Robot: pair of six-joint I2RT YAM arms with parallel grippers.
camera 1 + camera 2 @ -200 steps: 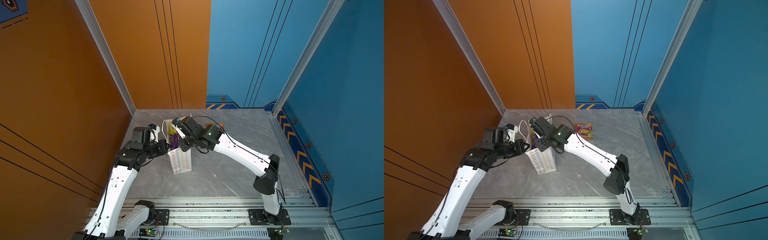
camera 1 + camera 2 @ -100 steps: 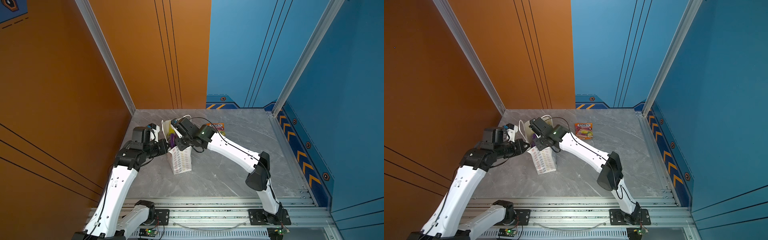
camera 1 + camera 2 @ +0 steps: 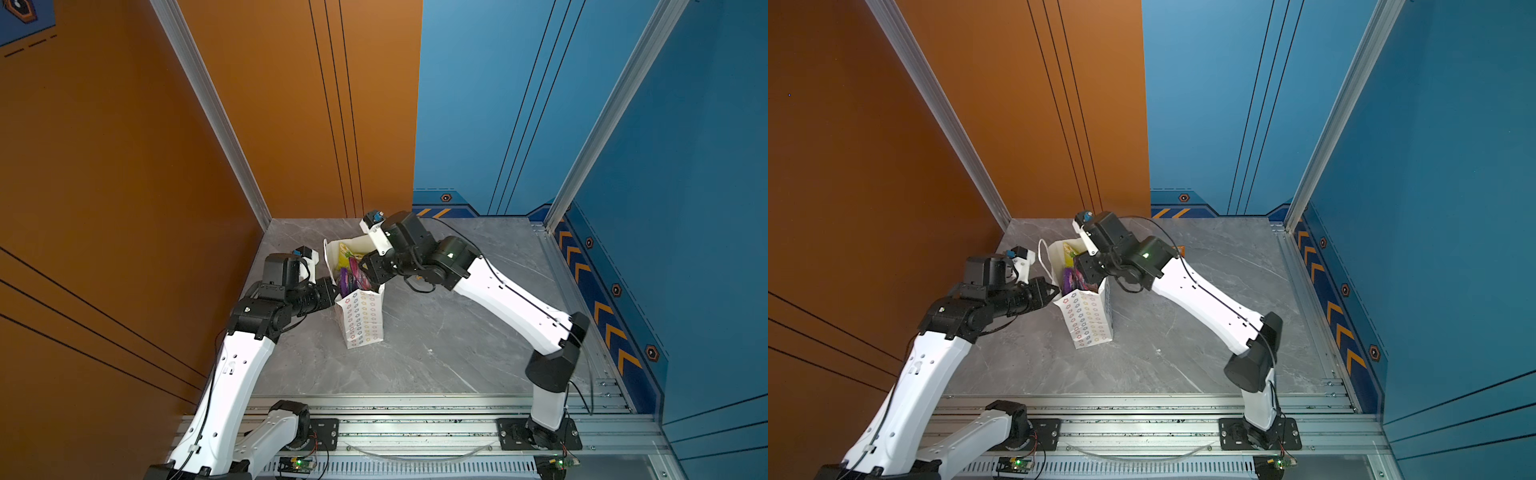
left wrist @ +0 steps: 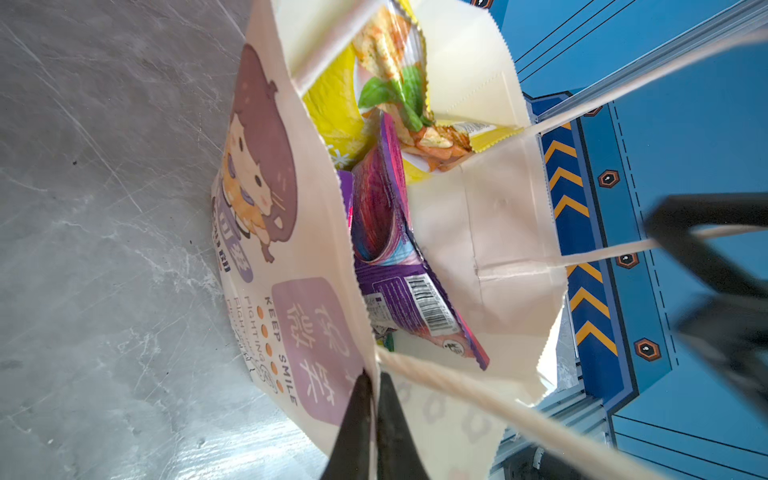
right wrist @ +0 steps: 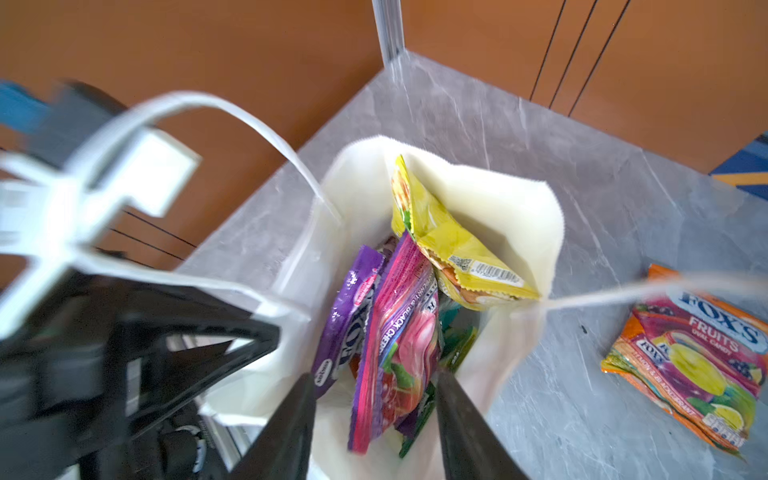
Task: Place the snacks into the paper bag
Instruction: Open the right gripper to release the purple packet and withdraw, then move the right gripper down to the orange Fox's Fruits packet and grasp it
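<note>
Your right claw (image 5: 372,415) hangs over the mouth of the paper bag (image 3: 361,320), its two dark fingers (image 5: 286,432) spread apart with nothing between them. A pink-and-purple packet (image 5: 399,345) stands on edge in the bag directly under that gap, touching neither finger as far as the right wrist view shows. Beside it in the bag sit a purple packet (image 5: 349,311) and a yellow packet (image 5: 449,245) leaning against the far wall.

Your left claw (image 4: 372,419) is pinched shut on the bag's rim at the cartoon-girl panel, next to where a cord handle (image 4: 478,399) meets the paper.

One orange FOX'S packet (image 5: 698,353) lies flat on the grey surface (image 5: 561,415), well apart from the bag; in a top view only a sliver of it (image 3: 1180,250) shows behind your right arm.

The bag stands upright left of the middle of the table, well away from the orange walls (image 3: 124,187). Bare surface (image 3: 436,353) stretches in front of it and to the right.

In both top views your left arm reaches in low from the left, forearm nearly level; your right arm arches across the middle, wrist bent down over the bag.
</note>
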